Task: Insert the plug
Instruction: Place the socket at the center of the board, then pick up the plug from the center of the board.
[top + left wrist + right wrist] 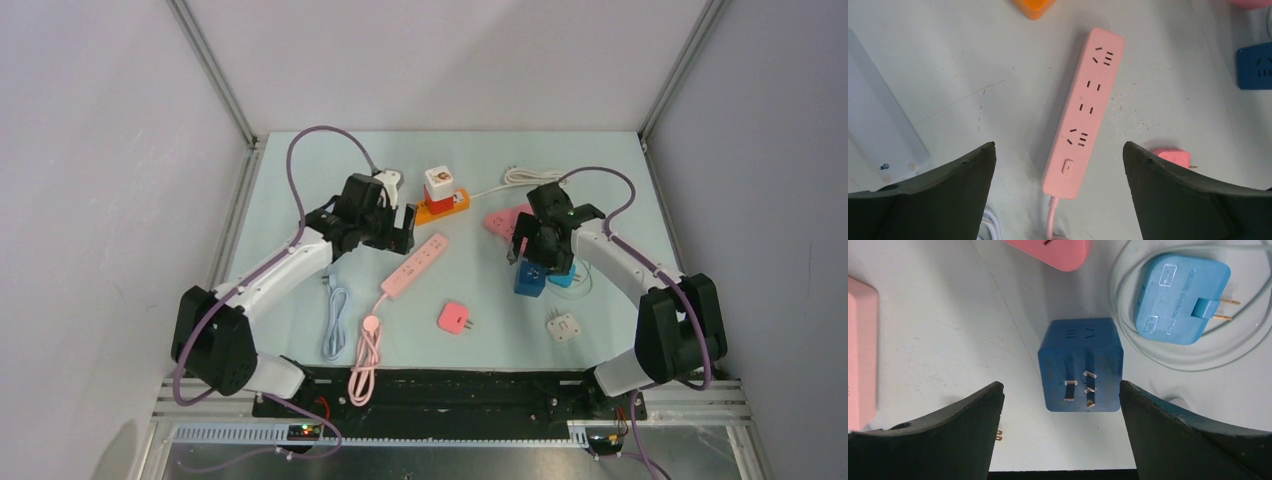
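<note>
Progress: the blue cube plug isn't plugged in yet; I judge the grasp and the insertion both remain.
Plug: the blue cube plug [1080, 365] sits prongs-up, mid-frame in my right wrist view.
Right gripper [1060, 384]: jaws spread, one on either side of it, not touching.
Left gripper [1058, 145]: jaws spread above the pink power strip [1085, 105], whose sockets are vacant.
Surface: pale green table [480, 300], scuffed.
Room: white walls [450, 60] enclose it.

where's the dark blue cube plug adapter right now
In the top view the dark blue cube plug adapter sits right of centre, under the open right gripper, with a light blue flat plug just beside it.
</note>
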Controlling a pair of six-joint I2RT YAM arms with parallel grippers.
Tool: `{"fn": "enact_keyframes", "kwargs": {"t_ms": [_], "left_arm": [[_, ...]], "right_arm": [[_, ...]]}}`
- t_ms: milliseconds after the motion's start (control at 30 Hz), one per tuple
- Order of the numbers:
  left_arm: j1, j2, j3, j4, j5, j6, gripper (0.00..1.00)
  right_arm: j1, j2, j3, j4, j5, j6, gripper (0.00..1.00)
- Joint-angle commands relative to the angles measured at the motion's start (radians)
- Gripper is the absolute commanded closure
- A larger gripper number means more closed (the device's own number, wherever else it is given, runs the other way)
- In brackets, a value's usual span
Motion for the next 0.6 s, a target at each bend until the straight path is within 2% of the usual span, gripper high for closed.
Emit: {"fn": "enact_keyframes", "kwargs": {"t_ms": [0,233,367,400,433,467,567], "left_arm": [[0.021,-0.057,-0.021,0.073,-0.004,-0.078,0.0],[0.055,-0.104,-0.046,0.111,0.036,-0.107,0.0],[0.057,-0.13,-0.062,0.128,0.075,-0.089,0.0],[0.057,-0.131,-0.063,0.132,0.085,-0.09,0.0],[0.057,-0.132,-0.064,0.132,0.093,-0.09,0.0],[0.056,-0.133,-0.062,0.132,0.099,-0.091,0.0],[0.057,-0.139,-0.049,0.134,0.136,-0.089,0.0]], "right_arm": [[0.006,0.001,-0.036,0.0,0.02,0.03,0.1],[0.008,0.081,-0.05,0.049,0.026,0.017,0.11],[0.006,0.112,-0.053,0.089,0.01,0.005,0.26],[0.003,0.116,-0.052,0.095,-0.009,0.002,0.36],[-0.003,0.119,-0.052,0.107,-0.023,0.001,0.42],[-0.005,0.118,-0.052,0.115,-0.055,-0.004,0.53],[-0.011,0.07,-0.052,0.162,-0.162,-0.02,0.64]]}}
